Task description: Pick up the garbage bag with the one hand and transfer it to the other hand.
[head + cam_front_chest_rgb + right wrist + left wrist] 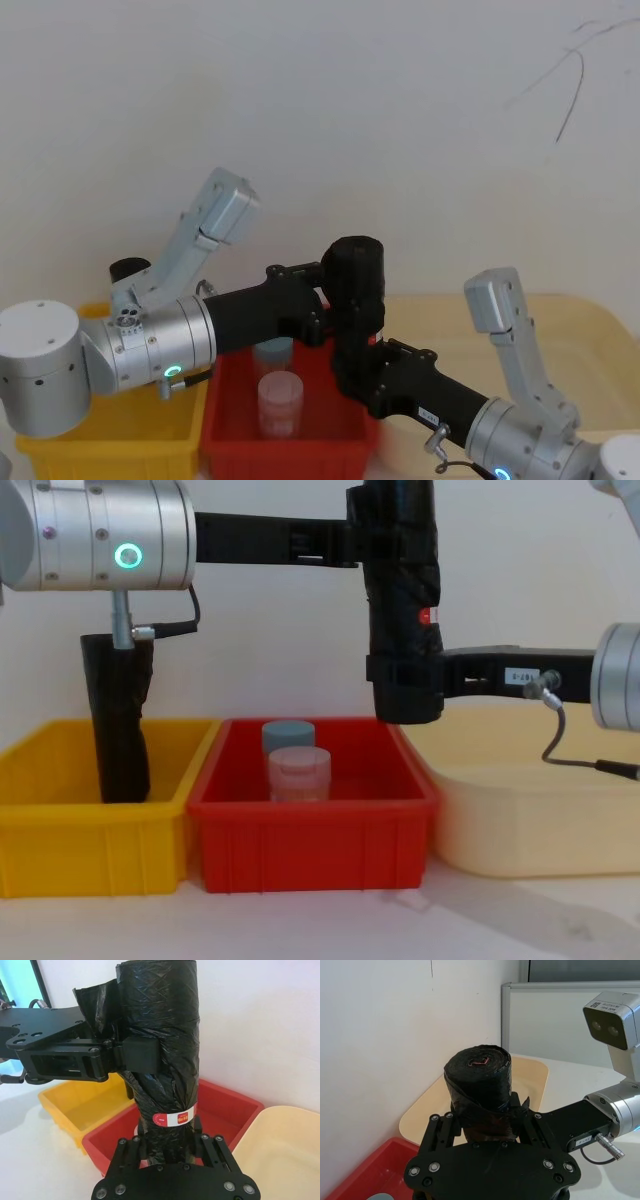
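The garbage bag (403, 600), a tall glossy black roll with a red spot, hangs upright in the air above the red bin. My left gripper (372, 542), on the green-ringed arm, is opening around the roll's upper part. My right gripper (405, 687), on the blue-ringed arm, is shut around the roll's lower part, just under the red label (172, 1118). In the head view the garbage bag (358, 270) stands between my left gripper (330, 290) and my right gripper (355, 365).
Under the roll the red bin (310, 830) holds a grey-lidded jar (288, 734) and a pink jar (298, 772). The yellow bin (90, 840) on the left holds another black roll (118, 725). A cream tub (530, 820) sits on the right. A white wall stands close behind.
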